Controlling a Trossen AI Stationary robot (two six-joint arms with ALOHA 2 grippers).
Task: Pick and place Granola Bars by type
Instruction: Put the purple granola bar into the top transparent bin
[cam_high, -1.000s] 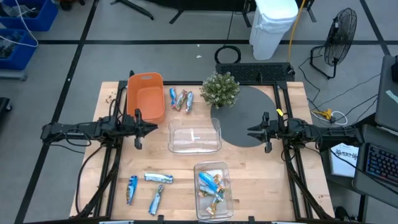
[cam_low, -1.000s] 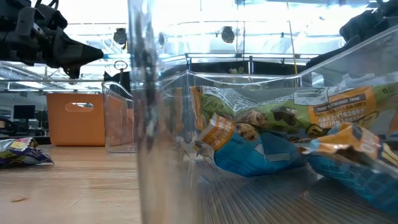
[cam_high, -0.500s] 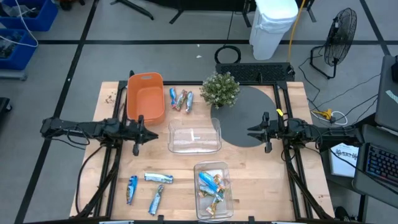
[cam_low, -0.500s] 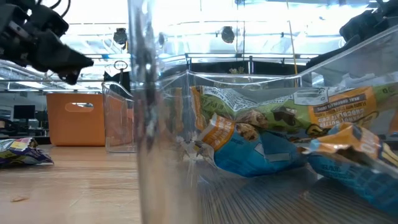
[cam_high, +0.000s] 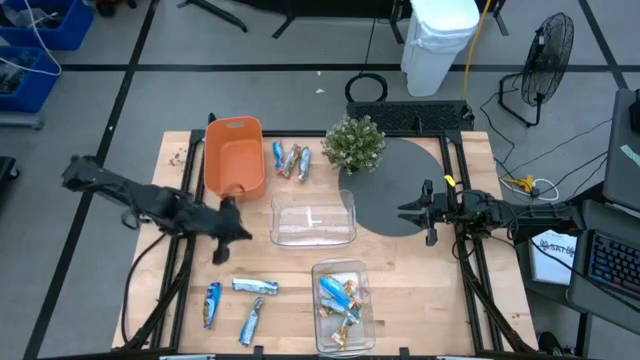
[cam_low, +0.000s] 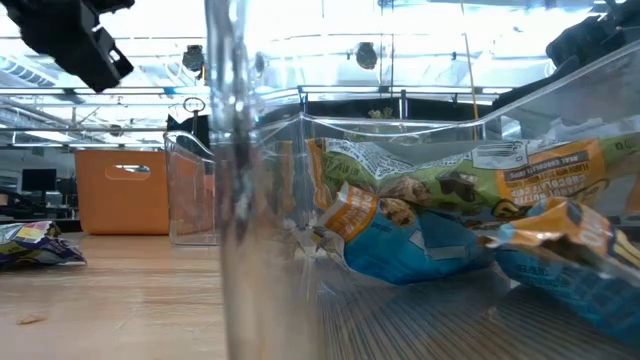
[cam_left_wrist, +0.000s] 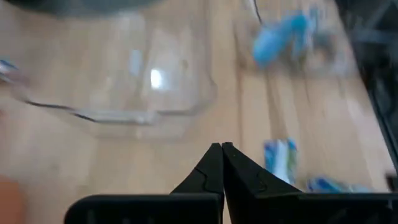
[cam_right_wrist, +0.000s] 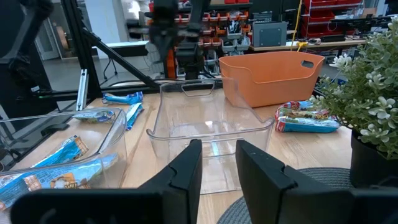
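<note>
**Light foil bars, best taken across the middle**

The Granola Bars lie in three groups. Three blue-and-silver ones (cam_high: 238, 303) sit loose on the table (cam_high: 420, 290) near its front left corner. A second cluster (cam_high: 290, 160) rests between the orange bin (cam_high: 234, 157) and the potted plant (cam_high: 354, 143). More are already piled in the clear bin at the front (cam_high: 343, 304). A second clear bin (cam_high: 314, 220), in the middle of the table, looks to hold none.

The left end effector (cam_high: 232, 229) hangs over the table just left of the middle clear bin, between the orange bin and the loose bars. Its fingers (cam_left_wrist: 211, 168) are pressed tip to tip with nothing between them. The right end effector (cam_high: 424, 212) waits over the dark round mat (cam_high: 400, 180), its fingers (cam_right_wrist: 186, 168) partly apart and empty.

By their look, the bars are light and slim, in crinkly foil that is likely slick and gives a little under pressure. A pinch across the short width at mid-length should hold best; taking an end seam risks the wrapper sliding out or the bar swinging. Since they lie flat, the fingers would need to reach almost to the wood on both sides. The left wrist view is blurred, so exactly how the nearest bar (cam_left_wrist: 281, 160) lies is hard to judge.
</note>
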